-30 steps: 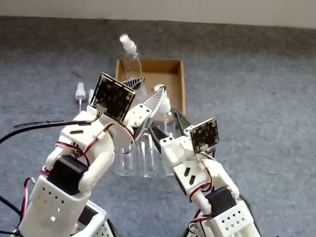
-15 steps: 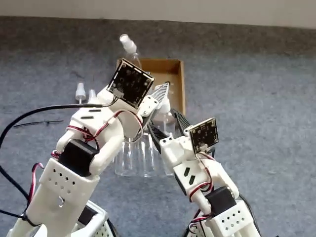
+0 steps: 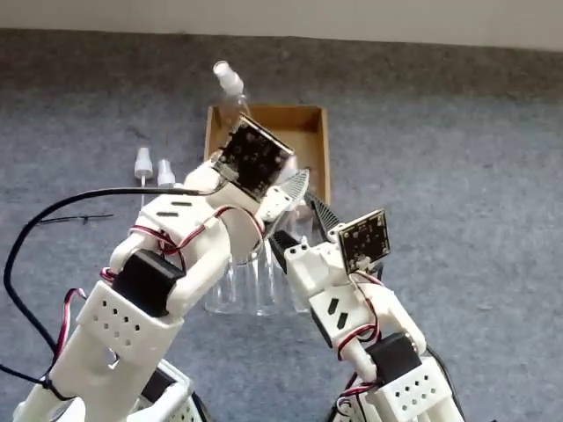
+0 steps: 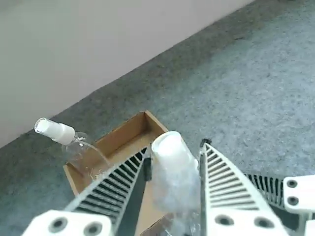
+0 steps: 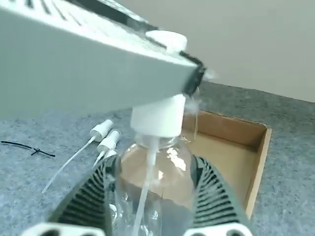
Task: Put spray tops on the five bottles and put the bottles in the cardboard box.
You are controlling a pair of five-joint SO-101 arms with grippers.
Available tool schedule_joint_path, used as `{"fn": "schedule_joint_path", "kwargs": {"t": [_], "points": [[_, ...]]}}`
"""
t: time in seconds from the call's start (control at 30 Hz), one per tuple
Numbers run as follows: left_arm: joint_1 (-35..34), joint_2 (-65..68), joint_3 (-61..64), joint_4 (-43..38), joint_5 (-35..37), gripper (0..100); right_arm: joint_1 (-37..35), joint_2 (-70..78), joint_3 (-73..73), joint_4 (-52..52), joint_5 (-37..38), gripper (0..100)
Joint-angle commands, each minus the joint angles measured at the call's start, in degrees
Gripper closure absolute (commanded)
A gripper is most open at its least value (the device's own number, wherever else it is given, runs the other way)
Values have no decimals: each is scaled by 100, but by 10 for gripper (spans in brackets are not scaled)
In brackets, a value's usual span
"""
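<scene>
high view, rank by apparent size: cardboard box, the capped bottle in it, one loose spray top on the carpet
1. cardboard box
2. capped bottle, lower part hidden
3. loose spray top, clearly smallest

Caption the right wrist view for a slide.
Right gripper holds a clear bottle, spray top at its neck, cardboard box behind.

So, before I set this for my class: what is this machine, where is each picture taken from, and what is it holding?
Two white robot arms sit side by side on grey carpet. One picture looks down from above; the other two come from cameras on the wrists. The right gripper clamps a clear bottle; the left gripper holds a white spray top on its neck. Behind, a cardboard box holds one finished bottle. Loose spray tops lie beside it, other bottles nearer the arms.
</scene>
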Motion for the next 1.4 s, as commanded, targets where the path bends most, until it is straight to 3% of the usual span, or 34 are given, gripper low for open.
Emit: {"fn": "schedule_joint_path", "kwargs": {"t": [0.0,0.4,0.63,0.97,1.37], "points": [[127,22,-136,26,-158,850,75,-75,-127,-13,-26,995],[84,40,-1868,686,-343,850,75,-75,-127,-13,-26,995],[-576,708,-1684,431,-527,850,75,-75,-127,-13,-26,995],[-268,936,-1525,976,-545,850,84,-75,-127,-13,-26,995],[-268,382,-1068,967,-545,850,92,-75,-127,-13,-26,995]]}}
